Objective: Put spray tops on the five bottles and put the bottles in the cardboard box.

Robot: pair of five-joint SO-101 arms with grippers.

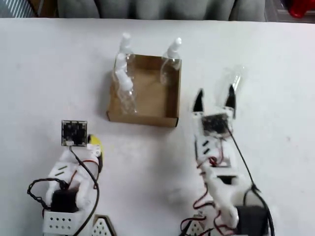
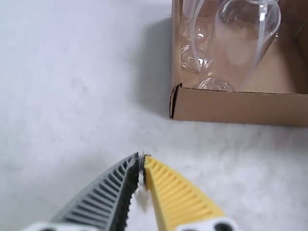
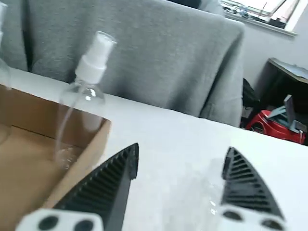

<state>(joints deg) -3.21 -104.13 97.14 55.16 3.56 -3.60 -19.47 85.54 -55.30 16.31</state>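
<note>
- A last clear bottle [image 1: 235, 78] lies on the white tabletop [image 1: 49, 64], to the right of the cardboard box [image 1: 142, 118] and well apart from it. It is too faint to tell whether it carries a spray top.
- The bottle looks like thin, empty plastic. It is judged light, smooth and prone to rolling or skidding, and likely to dent under a hard squeeze. The round body near the middle looks the safest place to take hold, with the neck left free for a top.
- The right gripper [image 1: 214, 100] sits just short of that bottle, its black fingers spread wide and holding nothing. In the right wrist view the bottle's pale outline [image 3: 199, 192] shows low between the fingers.
- What look like four bottles with white spray tops stand in the box: three crowded along its left wall [image 1: 127, 93] and one in the far right corner [image 1: 171, 61].
- The left gripper [image 2: 141, 161] rests over bare tabletop near the box's front left corner [image 2: 175, 103], its grey and yellow fingers closed tip to tip on nothing.
- By this count one bottle remains to be boxed.
</note>
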